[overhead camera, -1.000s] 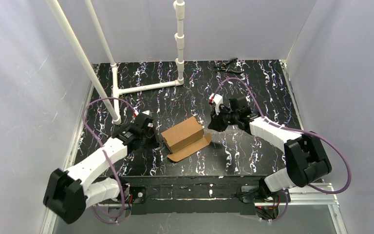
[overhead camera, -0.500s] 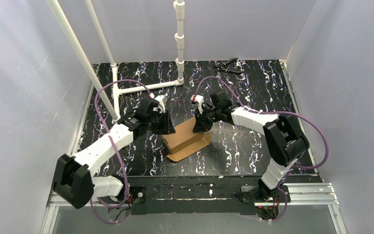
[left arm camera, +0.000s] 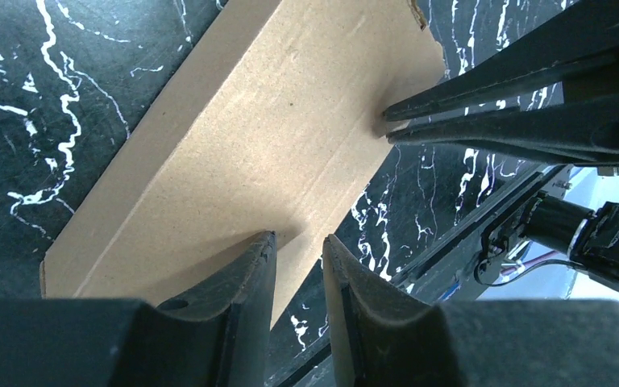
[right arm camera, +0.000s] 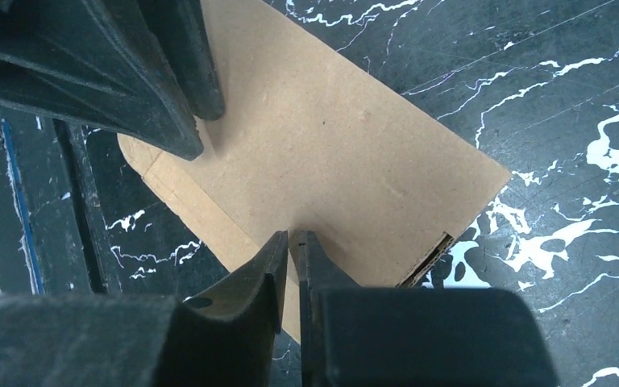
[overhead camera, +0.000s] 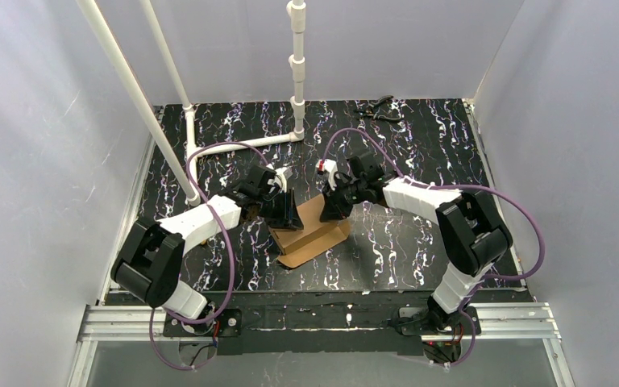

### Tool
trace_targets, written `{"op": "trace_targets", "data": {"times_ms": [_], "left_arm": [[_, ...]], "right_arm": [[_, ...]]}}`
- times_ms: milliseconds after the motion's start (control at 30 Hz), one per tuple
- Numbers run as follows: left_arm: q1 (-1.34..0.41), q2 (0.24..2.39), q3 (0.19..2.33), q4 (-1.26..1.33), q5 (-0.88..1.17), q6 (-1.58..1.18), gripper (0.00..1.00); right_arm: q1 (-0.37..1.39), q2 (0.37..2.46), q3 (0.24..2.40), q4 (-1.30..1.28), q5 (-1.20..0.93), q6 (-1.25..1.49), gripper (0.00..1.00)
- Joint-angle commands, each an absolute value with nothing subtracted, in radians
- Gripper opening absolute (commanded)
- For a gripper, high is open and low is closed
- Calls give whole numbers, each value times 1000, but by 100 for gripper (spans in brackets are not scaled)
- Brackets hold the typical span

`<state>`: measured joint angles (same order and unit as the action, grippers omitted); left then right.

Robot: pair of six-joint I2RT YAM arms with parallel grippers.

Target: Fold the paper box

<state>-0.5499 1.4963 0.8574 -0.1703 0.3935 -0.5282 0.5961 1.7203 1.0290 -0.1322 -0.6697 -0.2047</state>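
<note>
1. The paper box [overhead camera: 313, 235] lies on its side in the middle of the table [overhead camera: 419, 242], between my two arms. It is a closed brown sleeve, with its broad top face turned up.
2. One flap [overhead camera: 292, 258] is not folded in yet. It lies flat on the table along the near side of the box, so I judge the folding is only partly done.
3. My left gripper [left arm camera: 298, 238] comes down on the left end of the top face, close to the edge. Its fingers are a little spread, with a narrow gap, and I see nothing inside this gap.
4. My right gripper [right arm camera: 290, 235] comes down on the opposite end of the same face. Its fingers are almost pressed together, with only a thin slit, and no cardboard shows between them.
5. I think both grippers stand like this to push, not to grasp. Narrow tips give a firm point of pressure on thin cardboard.
6. The two grippers face each other across the top face, one at each end. In my judgement this holds the sleeve flat, so it cannot slide or spring open while a flap is worked.
7. I cannot tell for sure whether the tips really touch the cardboard or hover just above it. The wrist views suggest contact.
8. The next move probably calls for one gripper to hold the box down while the other goes to the loose flap.
9. A risk: too much pressure near an edge may dent the face or tip the box.
</note>
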Motion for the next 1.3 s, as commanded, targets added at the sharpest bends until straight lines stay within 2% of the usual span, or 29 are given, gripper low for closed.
{"op": "trace_targets", "data": {"times_ms": [0,67,167,233,333,400,533,700,933,1133,1267], "left_arm": [[-549,1487,815,-167,402,-526,27],[-549,1487,808,-170,395,-524,27],[-549,1489,800,-166,387,-527,27],[-549,1488,793,-157,387,-537,27],[-549,1481,783,-141,387,-559,27],[-549,1476,777,-134,387,-574,27],[-549,1471,771,-127,389,-601,27],[-549,1461,758,-111,388,-624,27],[-549,1460,744,-89,384,-661,27],[-549,1452,736,-82,386,-681,27],[-549,1448,733,-81,378,-712,27]], "right_arm": [[575,1659,1064,-249,-731,-291,22],[538,1598,1055,-276,-803,-334,29],[474,1483,993,-296,-863,-422,50],[421,1397,878,-159,-854,-352,68],[345,1277,634,181,-814,-152,89],[317,1278,553,238,-780,-96,98],[270,1319,483,350,-772,60,98],[262,1379,467,359,-759,109,92],[263,1522,498,408,-786,172,66],[266,1566,529,408,-789,174,60],[285,1565,540,394,-790,139,48]]}}
